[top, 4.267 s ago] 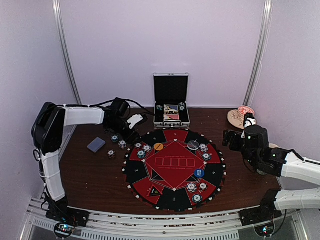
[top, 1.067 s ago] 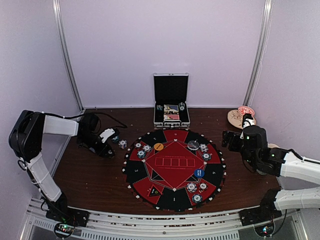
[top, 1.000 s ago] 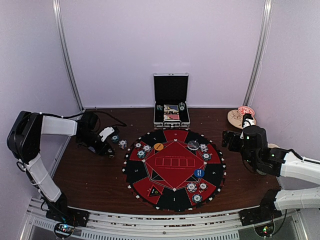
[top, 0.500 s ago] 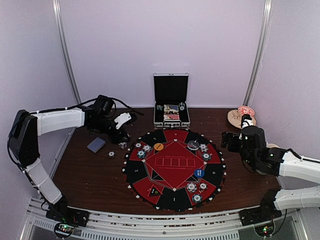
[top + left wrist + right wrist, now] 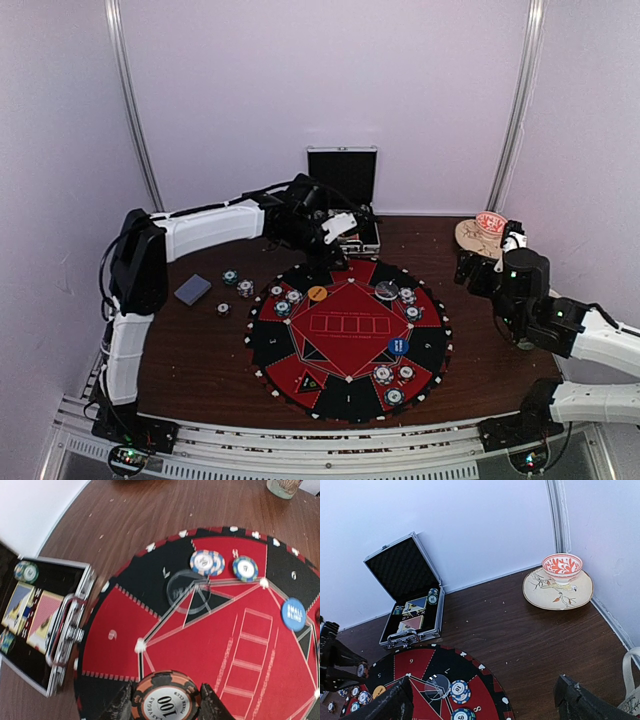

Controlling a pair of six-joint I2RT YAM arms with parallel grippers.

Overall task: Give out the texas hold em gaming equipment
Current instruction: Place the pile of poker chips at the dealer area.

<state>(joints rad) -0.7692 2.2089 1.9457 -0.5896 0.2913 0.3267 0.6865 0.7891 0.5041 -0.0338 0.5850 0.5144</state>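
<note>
You work inside a white enclosure whose walls stand close at 9, 12 and 3 o'clock, so keep arm swings tight. The table (image 5: pixel 190 350) is dark, hard wood; a dropped chip would probably bounce or roll on it. The round mat (image 5: pixel 345 350), red and black, lies at table centre and looks softer and less slippery than the wood. The open case (image 5: pixel 342 172) stands just beside the mat's 12 o'clock rim. The card deck (image 5: pixel 192 290) lies on bare wood at the mat's 9 o'clock, with three loose chips (image 5: pixel 245 288) between it and the mat. Treat the deck as a light stack that will shear apart, and take it across its long edges. The left gripper (image 5: pixel 167 706) hangs above the mat's 12 o'clock rim, closed across an orange-rimmed chip (image 5: pixel 165 700) marked 100. Expect this chip to be light, rigid and smooth, so it may pivot between the fingers; grip across the full diameter, as here. The right gripper (image 5: pixel 482 702) waits at 3 o'clock, jaws fully spread, holding nothing.
</note>
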